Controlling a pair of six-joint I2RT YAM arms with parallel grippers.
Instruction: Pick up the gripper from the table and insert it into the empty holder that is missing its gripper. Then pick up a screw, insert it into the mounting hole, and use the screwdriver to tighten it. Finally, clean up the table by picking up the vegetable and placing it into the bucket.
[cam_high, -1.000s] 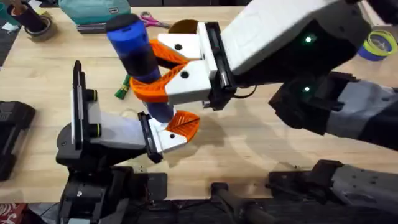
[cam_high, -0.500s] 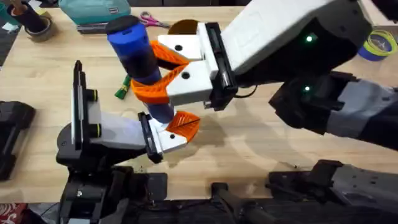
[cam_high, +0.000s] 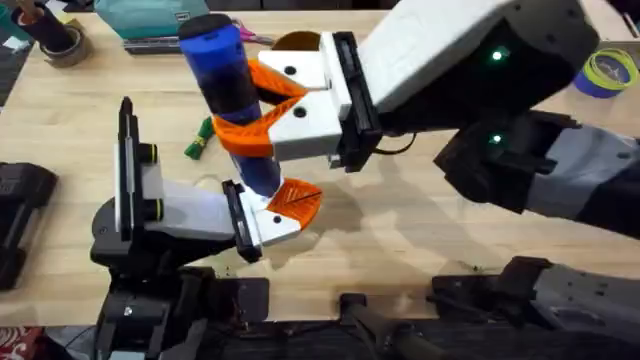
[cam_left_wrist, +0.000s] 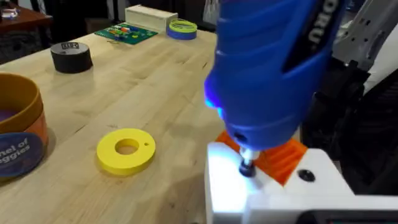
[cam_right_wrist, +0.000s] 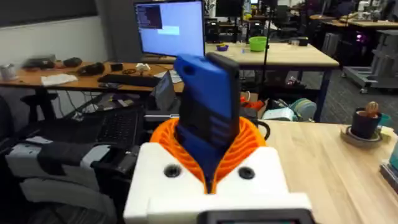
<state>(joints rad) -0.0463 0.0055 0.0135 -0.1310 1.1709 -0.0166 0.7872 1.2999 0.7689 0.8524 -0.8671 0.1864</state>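
Filling most of the overhead view, the wooden bench (cam_high: 420, 230) carries both arms and the loose parts. The right arm reaches in from the upper right and crosses the middle, and its pincer (cam_high: 258, 105) is closed on the blue screwdriver (cam_high: 228, 85), orange pads pressed against the barrel on either side. The screwdriver stands nearly upright with its top tilted slightly away, and its thin metal bit (cam_left_wrist: 247, 167) points down onto the white holder (cam_left_wrist: 273, 196) of the left pincer (cam_high: 285, 205). A blue light glows at the nose of the tool. The orange gripper (cam_high: 297, 198) sits seated in that holder, directly beside the bit. Whether the left pincer is wide or narrow cannot be told. The orange-yellow bucket (cam_left_wrist: 18, 134) stands near the far bench edge, with a flat yellow disc (cam_left_wrist: 126, 149) lying just beside it. The green vegetable (cam_high: 200, 140) lies on the bench left of the screwdriver.
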